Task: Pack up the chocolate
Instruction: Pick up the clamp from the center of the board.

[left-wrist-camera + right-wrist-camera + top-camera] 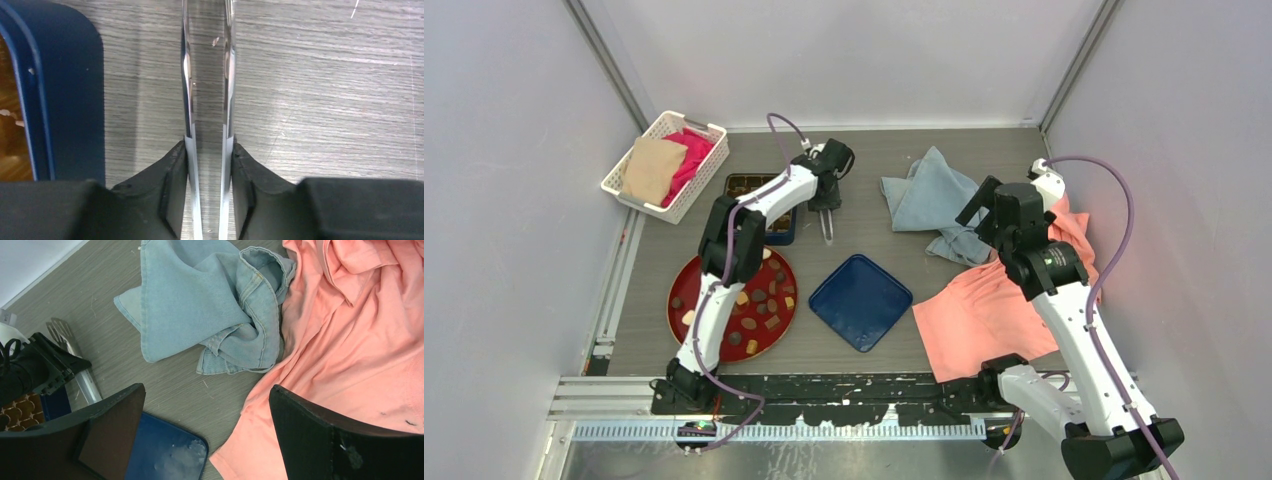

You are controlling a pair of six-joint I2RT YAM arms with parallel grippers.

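Two arms, one moment of the packing task. Your left gripper [208,146] pinches the metal tongs [188,95], one finger pressed against each blade, just beside the dark blue box [60,100] on the far part of the bench [325,100]. The tongs' long axis runs far-to-near, in line with the fingers. The chocolate [758,296] lies loose on the round red plate [674,300], nearer the arm bases and to the left of that gripper. The coming move therefore probably swings the tongs back and leftward, and the left arm is by far the nearer. Your right gripper [205,390] hangs spread wide and empty, near the blue denim [200,305] and the pink cloth [350,340], well apart from the plate.

Hidden: the left arm covers part of the plate and much of the box. The wrist view cuts off both ends of the tongs. You cannot tell whether the tongs are clear of the bench, nor whether any compartment holds a piece.
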